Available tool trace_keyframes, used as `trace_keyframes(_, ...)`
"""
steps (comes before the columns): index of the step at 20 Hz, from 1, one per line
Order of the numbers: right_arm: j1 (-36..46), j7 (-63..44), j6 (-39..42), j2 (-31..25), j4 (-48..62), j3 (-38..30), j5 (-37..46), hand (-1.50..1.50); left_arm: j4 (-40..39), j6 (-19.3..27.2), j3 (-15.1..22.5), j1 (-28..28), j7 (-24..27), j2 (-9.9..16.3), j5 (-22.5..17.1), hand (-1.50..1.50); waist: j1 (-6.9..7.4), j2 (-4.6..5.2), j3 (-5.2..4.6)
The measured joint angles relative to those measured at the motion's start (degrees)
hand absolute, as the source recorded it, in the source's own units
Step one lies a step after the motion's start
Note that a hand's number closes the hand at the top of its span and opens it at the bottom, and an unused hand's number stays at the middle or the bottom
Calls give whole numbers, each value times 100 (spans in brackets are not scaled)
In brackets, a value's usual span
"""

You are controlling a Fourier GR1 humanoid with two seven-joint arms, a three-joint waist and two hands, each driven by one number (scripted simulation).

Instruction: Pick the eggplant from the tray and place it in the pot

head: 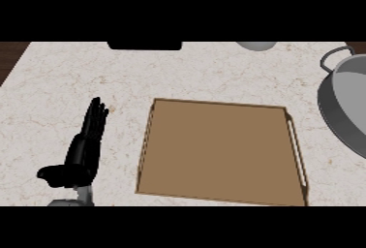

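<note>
Tray (221, 152) lies flat mid-tabletop (85, 77), brown, raised rim, pale handle along its right side. Its floor shows bare: no eggplant on it, none anywhere else in view. Whether it sits inside the pot cannot be told, since most of the pot falls outside the view.

Pot (343, 104), grey metal with a loop handle, at the right edge, just beside the tray, only partly in view. What shows of its inside is bare grey.

Left robot hand (84, 145) left of the tray, fingers straight and together, pointing away, holding nothing; looks at rest. Right robot hand not in view.

Judgement: pick step is not in hand here; either the eggplant is already carried off or placed, unconfirmed. The next move calls for finding the eggplant first, then checking the pot's hidden part.

Dark object (144, 45) and pale round object (256, 45) at the far edge, unidentified.
</note>
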State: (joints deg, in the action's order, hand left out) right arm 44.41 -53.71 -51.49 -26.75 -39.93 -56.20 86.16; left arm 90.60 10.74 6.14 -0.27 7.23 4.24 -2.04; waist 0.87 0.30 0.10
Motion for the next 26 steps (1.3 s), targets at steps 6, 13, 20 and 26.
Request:
trace_keyframes(6,-471,298,-815,417,-770,-101,-443,-150,-93,55,-73,-65,-22,-16,21,0,-94,-32,-6)
trace_keyframes(13,-1462,508,-1125,1154,-2300,155,-943,-150,146,-46,-99,189,-48,52,-17,0,-130,-55,-11)
trace_keyframes(20,-2479,283,-914,2103,-4233,423,-922,-150,-78,-161,-232,67,55,55,-64,0,-131,-47,-15)
trace_keyframes(26,-3187,217,-885,2494,-5241,492,-981,-150,36,-169,-247,73,-17,48,-3,0,-114,-41,-12)
